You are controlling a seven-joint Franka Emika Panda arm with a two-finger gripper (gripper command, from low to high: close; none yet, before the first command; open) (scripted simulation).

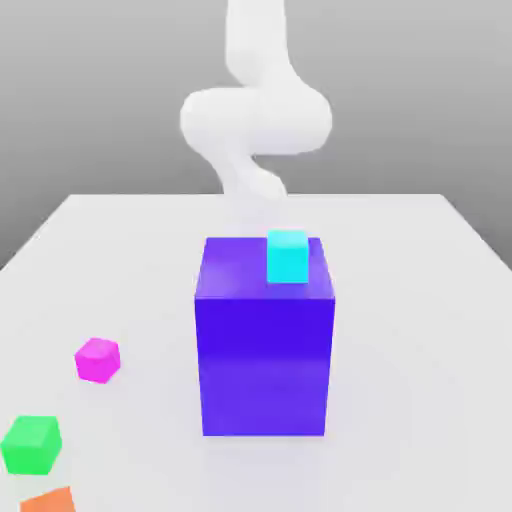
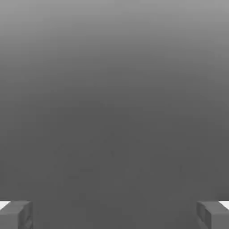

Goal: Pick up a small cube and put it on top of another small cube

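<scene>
On a pale grey tabletop point(image 1: 420, 300), seen in the exterior view, a large glossy purple block point(image 1: 264, 345) stands in the middle. A small cyan cube point(image 1: 287, 256) rests on its top face, about midway from front to back and toward the exterior view's right. Well apart, near the exterior view's lower left, sit three more small cubes on the tabletop: a magenta cube point(image 1: 97, 360), a green cube point(image 1: 31, 445) closer to the camera, and an orange cube point(image 1: 50, 500) cut off by the frame edge. Behind the purple block rises a blurred white robot arm point(image 1: 255, 120).

From the hand view, the pincer point(image 2: 114, 214) is released, its two grey fingertips point(image 2: 15, 214) spread wide with nothing between them, facing plain grey background.

Nothing appears grasped yet, so the step in hand is probably the approach to a first cube. To do it well, the arm should likely pick one target, centre the wide-apart fingers squarely over opposite flat faces, descend straight, and avoid brushing the tall purple block or neighbouring cubes.
</scene>
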